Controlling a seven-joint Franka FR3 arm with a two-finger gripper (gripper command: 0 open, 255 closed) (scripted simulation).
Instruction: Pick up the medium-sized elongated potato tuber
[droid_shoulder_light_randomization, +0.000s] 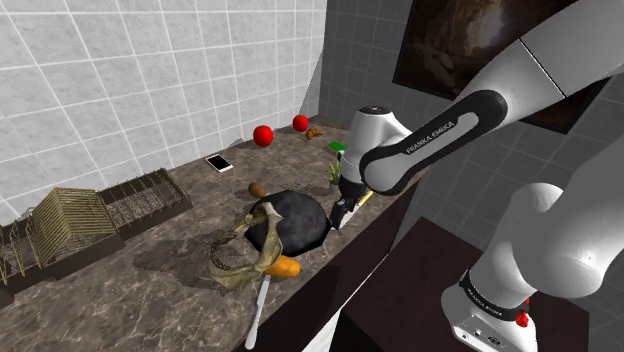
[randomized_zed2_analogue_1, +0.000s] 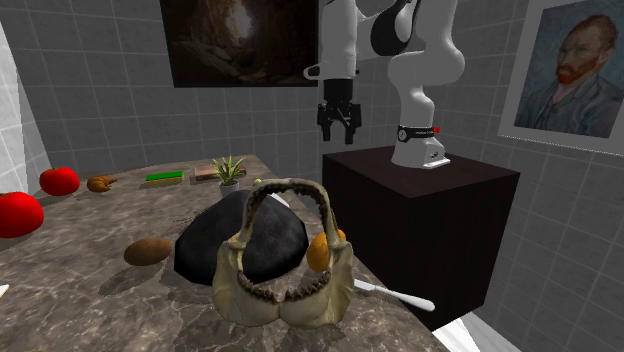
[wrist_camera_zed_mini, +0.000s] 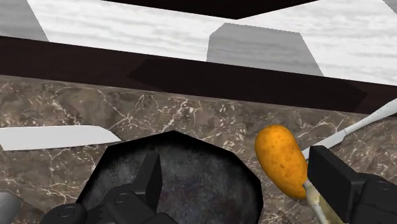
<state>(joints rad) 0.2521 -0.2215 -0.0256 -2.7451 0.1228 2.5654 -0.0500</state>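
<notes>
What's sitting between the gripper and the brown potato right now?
In the shoulder view, a black rock-like lump lies between the open gripper and the potato.

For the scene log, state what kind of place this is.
Probably a kitchen: a dark veined counter, tiled walls, and food lying out, such as a red fruit.

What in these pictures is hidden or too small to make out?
Second exterior view: the jawbone hides part of the orange food and the knife's blade.
Wrist view: the picture's edge cuts off the white blade.
Shoulder view: the brown item by the red balls is too small to name; the potato shows little shape.
</notes>
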